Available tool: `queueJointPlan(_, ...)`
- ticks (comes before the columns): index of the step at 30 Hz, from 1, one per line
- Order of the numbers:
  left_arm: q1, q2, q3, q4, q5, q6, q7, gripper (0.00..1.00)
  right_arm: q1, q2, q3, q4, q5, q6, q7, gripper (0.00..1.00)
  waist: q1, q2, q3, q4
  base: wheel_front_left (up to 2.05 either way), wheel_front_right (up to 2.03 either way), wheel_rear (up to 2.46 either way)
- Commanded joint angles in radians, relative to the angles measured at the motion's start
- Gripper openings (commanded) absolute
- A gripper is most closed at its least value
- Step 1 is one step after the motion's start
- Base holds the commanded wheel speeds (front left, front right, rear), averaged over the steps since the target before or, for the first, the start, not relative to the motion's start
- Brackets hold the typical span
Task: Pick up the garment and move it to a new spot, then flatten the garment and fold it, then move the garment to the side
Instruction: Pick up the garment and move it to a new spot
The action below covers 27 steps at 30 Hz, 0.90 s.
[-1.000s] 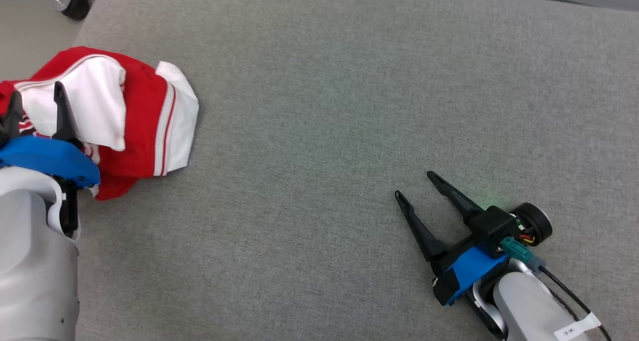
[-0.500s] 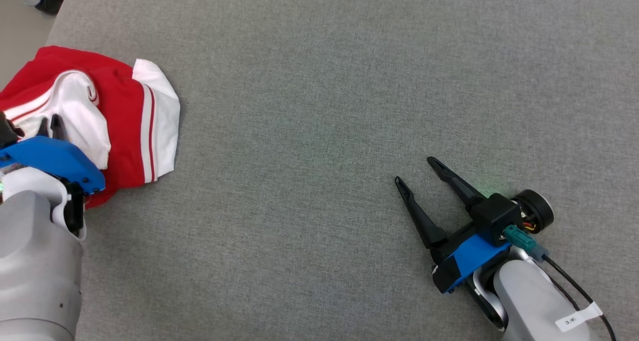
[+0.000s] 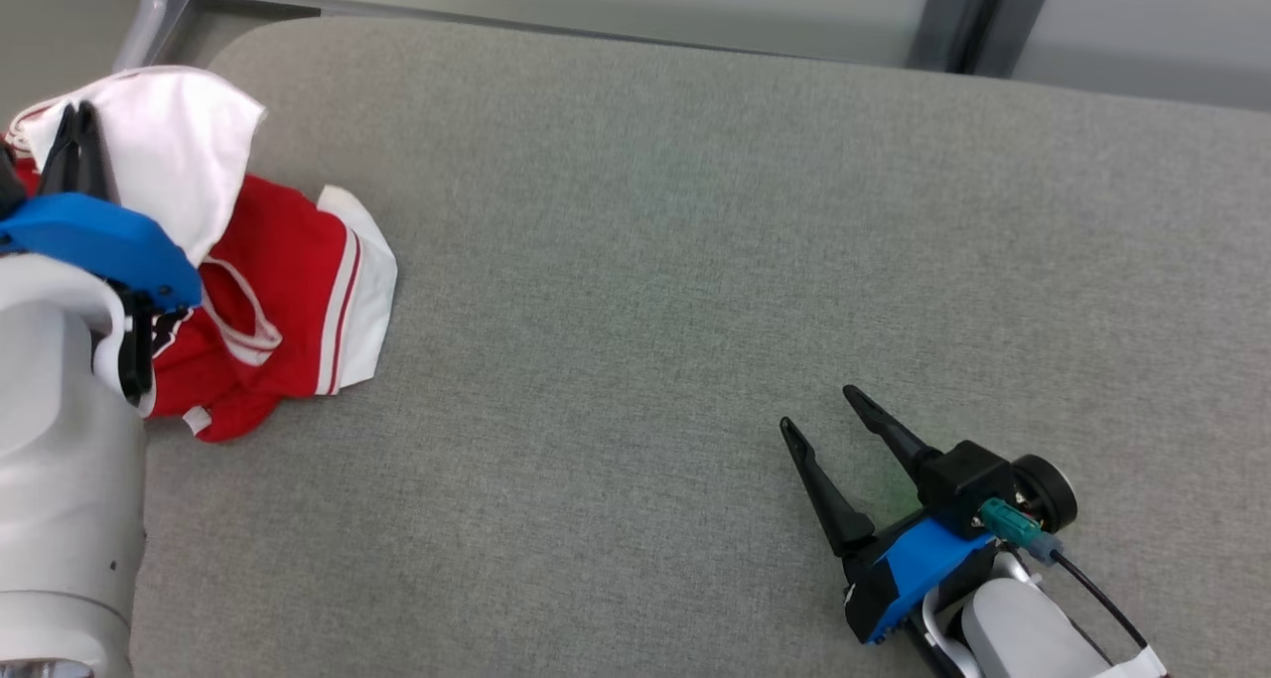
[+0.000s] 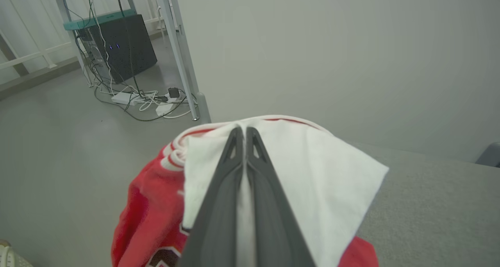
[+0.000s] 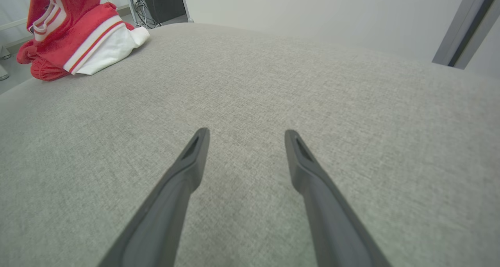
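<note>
The left gripper (image 3: 77,122) has risen since half a second ago, drawing a white fold of the red-and-white garment (image 3: 288,291) up off the heap. Its fingers are pressed together on that fold. The rest of the garment lies bunched at the left edge of the grey desk (image 3: 695,211). The right gripper (image 3: 819,408) sits low over the desk well apart from it, fingers spread.
</note>
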Motion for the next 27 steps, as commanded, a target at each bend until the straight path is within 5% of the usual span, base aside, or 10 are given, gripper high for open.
queueJointPlan(1, -0.019, -0.011, -0.024, -0.033, 0.006, -0.004, -0.009, 0.00, 0.019, 0.009, -0.004, 0.001, 0.004, 0.000, -0.001, 1.00, -0.0001, 0.0000, -0.043, -0.030, 0.00, 0.00, 0.00)
queueJointPlan(13, -0.004, -0.067, -0.331, -0.349, -0.148, -0.005, -0.003, 0.00, 0.129, 0.069, -0.033, 0.013, 0.012, 0.000, -0.001, 1.00, -0.0001, 0.0000, -0.206, -0.205, 0.00, 0.00, 0.00)
queueJointPlan(27, 0.083, -0.197, -0.549, -0.539, -0.327, -0.005, 0.008, 0.00, 0.161, 0.078, -0.067, -0.006, -0.001, 0.000, -0.001, 1.00, -0.0001, 0.0000, -0.209, -0.435, 0.00, 0.00, 0.00)
